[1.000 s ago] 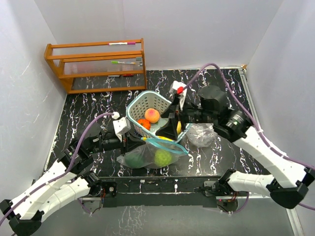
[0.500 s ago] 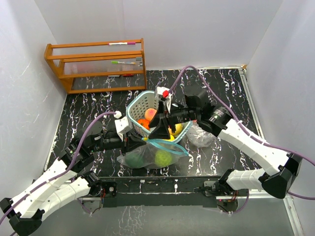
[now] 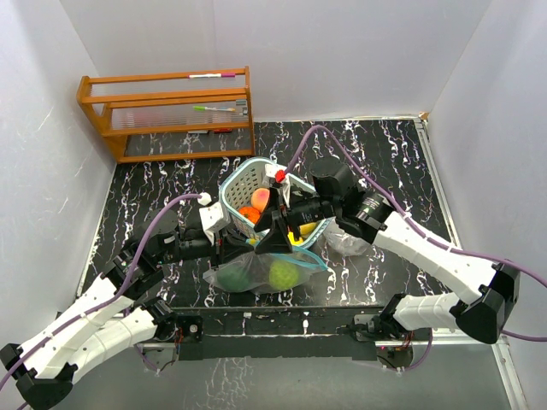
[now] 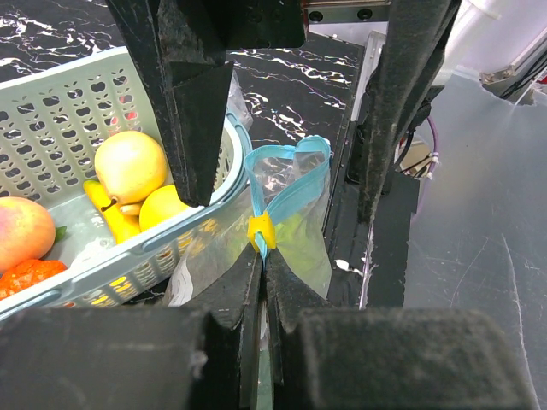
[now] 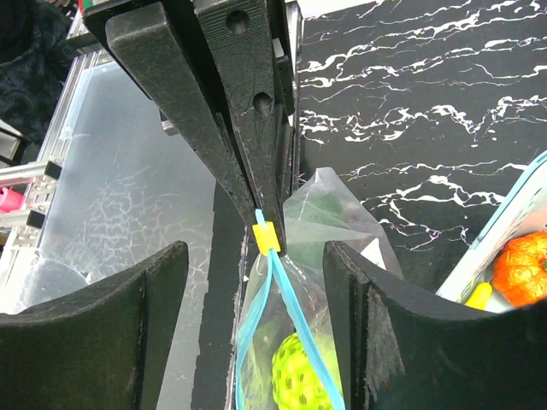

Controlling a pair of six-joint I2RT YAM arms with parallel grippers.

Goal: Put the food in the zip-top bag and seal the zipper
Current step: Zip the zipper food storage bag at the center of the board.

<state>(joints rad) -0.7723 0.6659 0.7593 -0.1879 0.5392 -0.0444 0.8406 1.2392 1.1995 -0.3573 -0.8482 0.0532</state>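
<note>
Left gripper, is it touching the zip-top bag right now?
Touching. The left wrist view shows the left gripper shut, pinching the zip-top bag at its blue rim, right at the yellow slider.

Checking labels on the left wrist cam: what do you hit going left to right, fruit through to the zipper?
Peach → yellow pear → yellow zipper slider on the bag. The orange sits under the peach, so it is left out.

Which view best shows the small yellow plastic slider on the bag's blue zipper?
Right wrist: the small yellow plastic slider sits unobstructed at the shut left tool's tips, against the clear zip-top bag. Left wrist shows it too, crowded by its own fingers. Top external cannot make it out.
</note>
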